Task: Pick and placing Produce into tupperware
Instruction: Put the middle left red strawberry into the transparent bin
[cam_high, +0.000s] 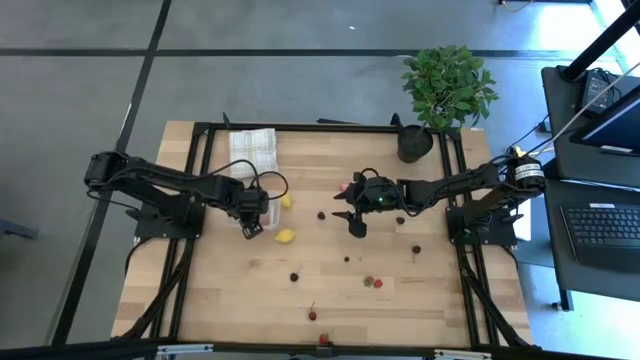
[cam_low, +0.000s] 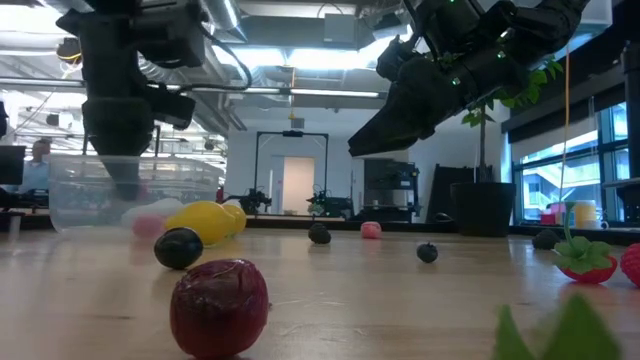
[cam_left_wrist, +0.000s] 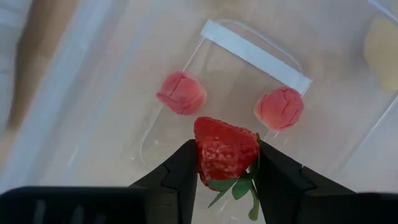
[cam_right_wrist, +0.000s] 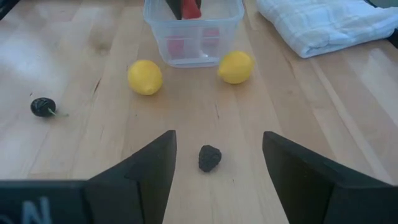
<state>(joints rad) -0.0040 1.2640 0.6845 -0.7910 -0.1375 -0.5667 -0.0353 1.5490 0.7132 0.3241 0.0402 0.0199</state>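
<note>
The clear tupperware stands on the wooden table left of centre, with two pink pieces on its floor. My left gripper reaches down into it from above, shut on a red strawberry; the low view shows this gripper over the tupperware. Two yellow lemons lie on the table just beside the container. My right gripper hovers open at mid table, above a small dark berry that lies on the wood. My left gripper pinches the strawberry by its two opposite sides between the two fingers. The fingers point steeply down from above. The strawberry's green leaves sit toward the gripper and its red body points down into the tupperware, above the container's floor.
A folded checked cloth lies at the far left, and a potted plant stands at the far right corner. Loose pieces dot the near half: a dark cherry, a red piece, strawberries.
</note>
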